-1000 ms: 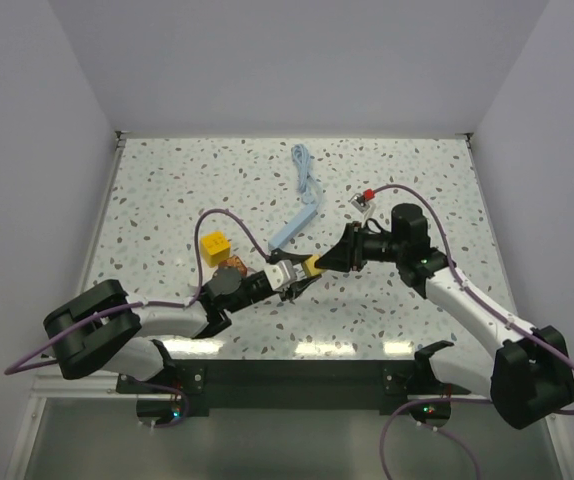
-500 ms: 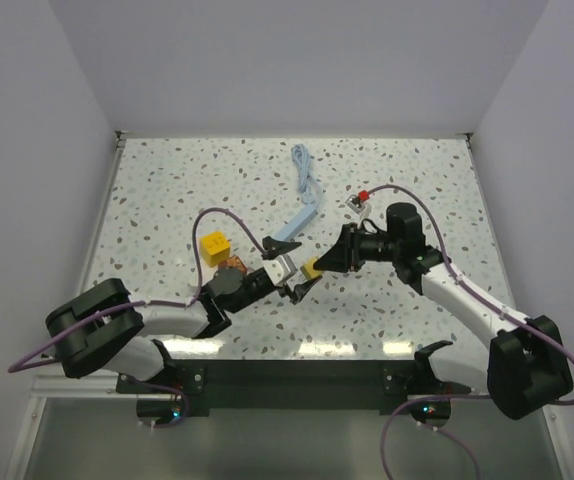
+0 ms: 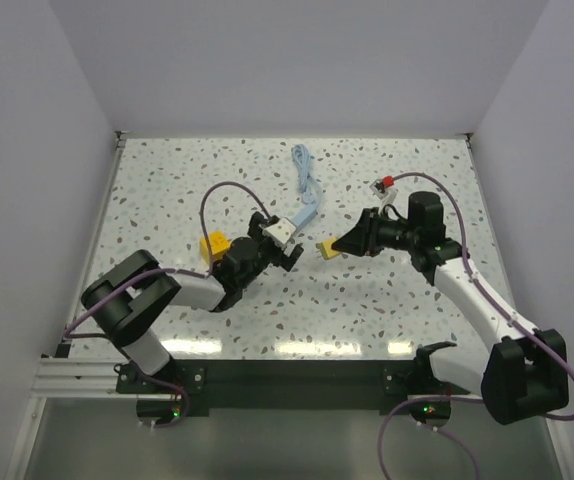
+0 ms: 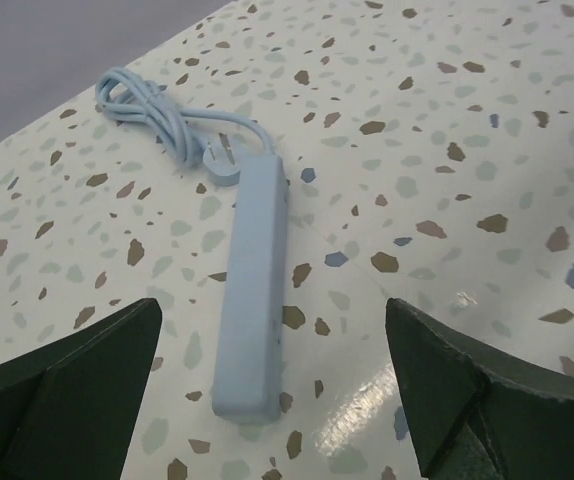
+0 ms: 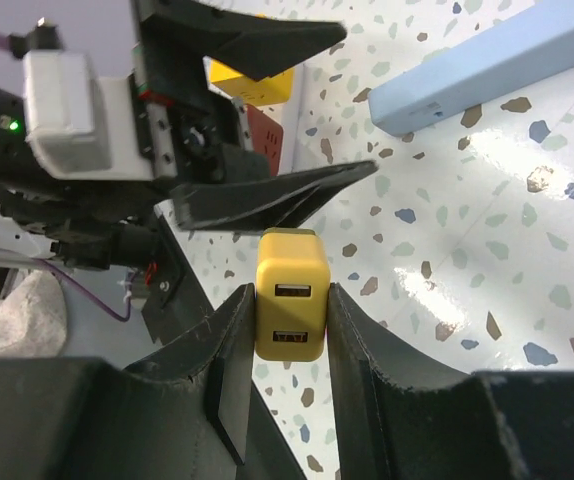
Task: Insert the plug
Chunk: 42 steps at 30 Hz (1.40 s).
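The left gripper (image 3: 287,245) has drawn back from the yellow plug (image 5: 289,300), jaws wide and empty; right gripper (image 3: 339,245) pinches it.

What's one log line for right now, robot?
left pincer: open, empty | right pincer: shut on yellow plastic plug | pale blue power strip: on table, plug not in
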### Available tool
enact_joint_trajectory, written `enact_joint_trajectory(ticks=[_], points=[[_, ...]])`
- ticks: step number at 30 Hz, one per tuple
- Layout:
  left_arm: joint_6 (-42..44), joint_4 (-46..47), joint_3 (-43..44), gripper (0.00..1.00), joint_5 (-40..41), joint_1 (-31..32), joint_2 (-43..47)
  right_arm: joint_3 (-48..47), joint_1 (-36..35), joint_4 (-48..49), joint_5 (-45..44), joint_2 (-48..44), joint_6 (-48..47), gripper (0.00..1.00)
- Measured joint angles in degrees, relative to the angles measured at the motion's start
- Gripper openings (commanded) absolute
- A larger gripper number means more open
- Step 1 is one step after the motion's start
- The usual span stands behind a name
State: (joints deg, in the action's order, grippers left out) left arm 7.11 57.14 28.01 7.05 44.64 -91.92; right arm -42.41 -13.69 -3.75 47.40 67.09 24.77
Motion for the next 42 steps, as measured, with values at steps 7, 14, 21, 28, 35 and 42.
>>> enact_joint_trajectory(ticks=[7,14,21,28,35,42], points=[[3.48,-4.94,9.51,1.0,7.1,-0.26,-8.15,-0.11,1.09,-2.78,0.17,-2.89,-1.88,0.0],[4.66,-10.71,11.82,0.99,8.87,-0.72,-11.04,-0.11,1.55,-3.13,0.72,-3.1,-1.97,0.0],[4.13,-17.57,12.55,0.92,10.01,-0.76,-12.5,-0.11,1.75,-2.75,1.9,-3.1,-1.9,0.0],[2.73,-21.31,13.73,0.1,12.81,-0.7,-13.64,-0.11,1.77,-1.49,3.32,-3.13,-1.42,0.0],[3.63,-24.06,14.16,0.0,17.53,0.07,-12.63,0.31,1.77,-0.87,3.56,-3.78,-1.01,0.0],[11.04,-30.01,17.77,0.0,28.87,5.99,-9.86,0.68,1.77,0.31,4.72,-4.52,-0.2,0.0]])
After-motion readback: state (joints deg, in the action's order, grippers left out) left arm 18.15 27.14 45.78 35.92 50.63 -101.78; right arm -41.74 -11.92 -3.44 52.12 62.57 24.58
